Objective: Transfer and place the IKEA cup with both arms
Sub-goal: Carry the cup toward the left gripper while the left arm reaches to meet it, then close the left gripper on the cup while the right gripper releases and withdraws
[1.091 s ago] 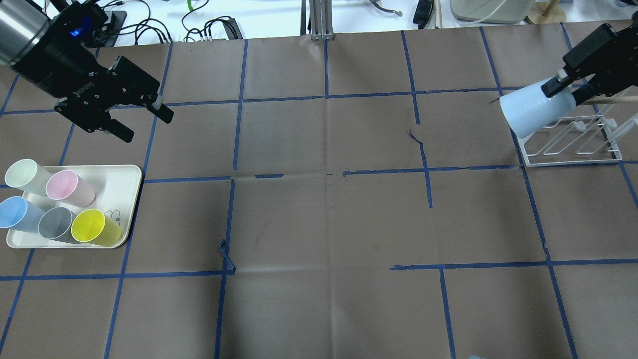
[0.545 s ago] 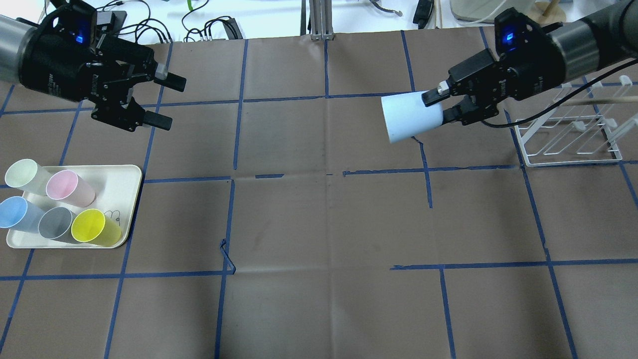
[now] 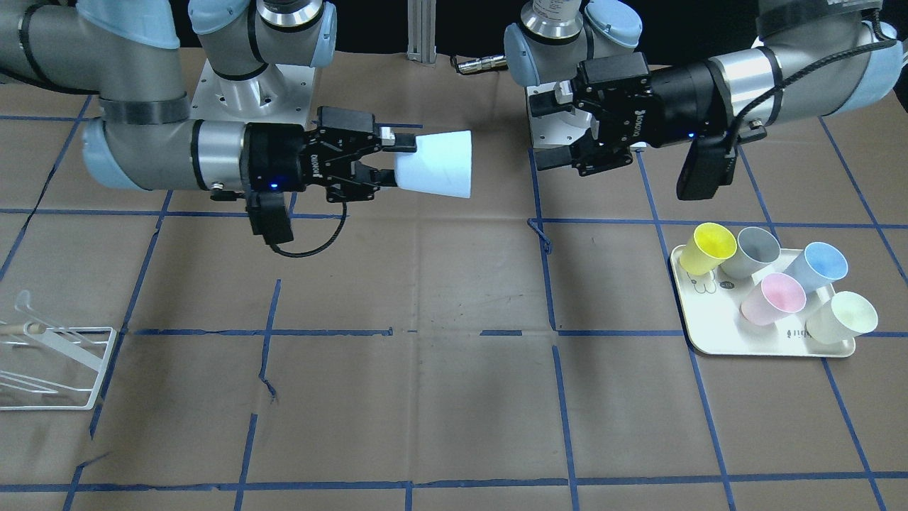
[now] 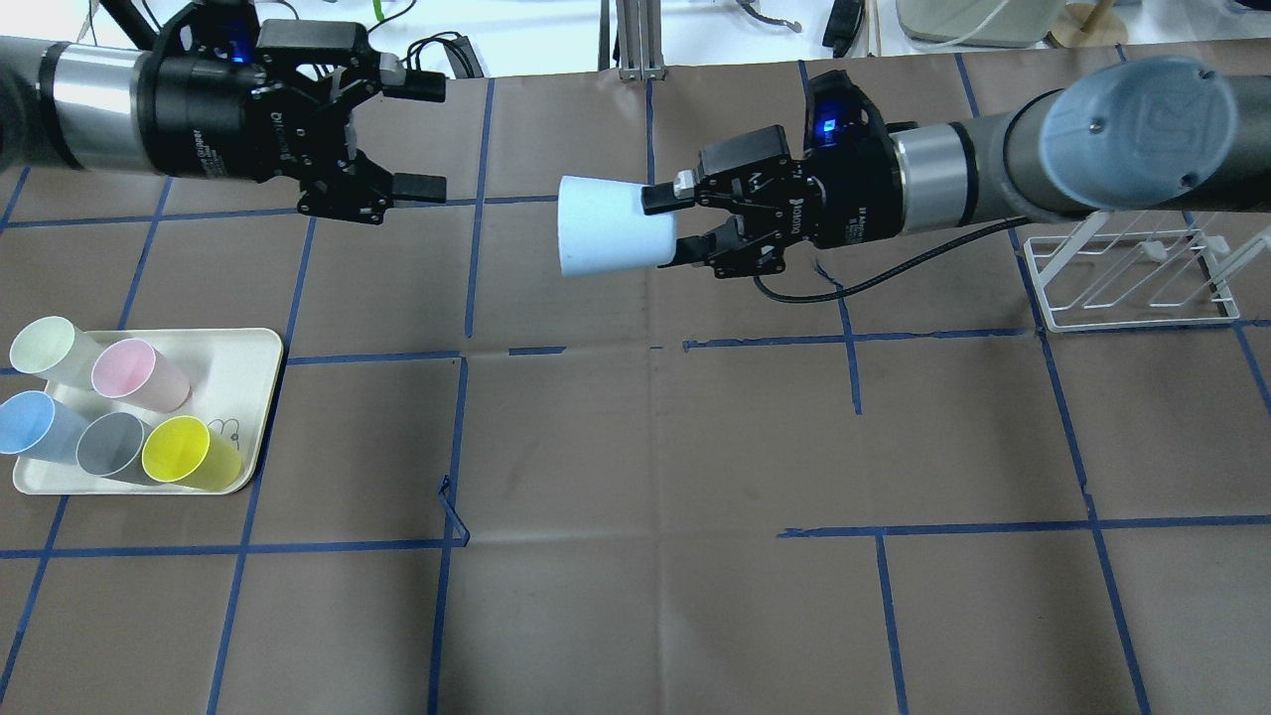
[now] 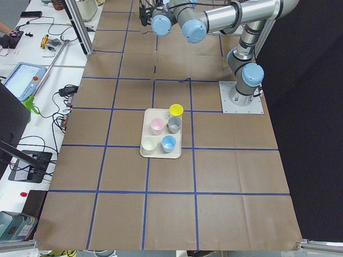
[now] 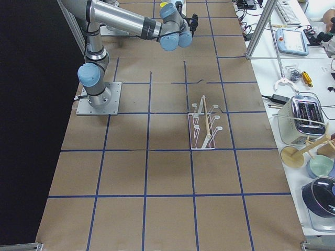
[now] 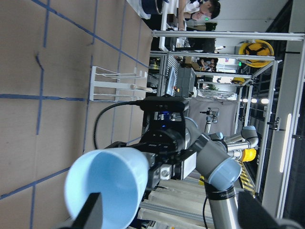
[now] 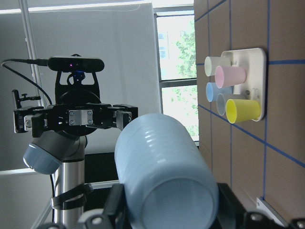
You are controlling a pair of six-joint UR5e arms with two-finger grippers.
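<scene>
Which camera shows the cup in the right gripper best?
Overhead exterior: the IKEA cup lies sideways, whole, the right gripper pinching its narrow end, rim toward the open left gripper. Front-facing shows much the same, mirrored. Wrist views show only its mouth or base end; side views barely show it.

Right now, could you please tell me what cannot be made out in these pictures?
- Exterior left view: the IKEA cup, hidden by the left arm or the top edge.
- Left wrist view: fingers of the left gripper, cut off by the bottom edge.
- Front-facing view: print on the tray, too small to read.
</scene>
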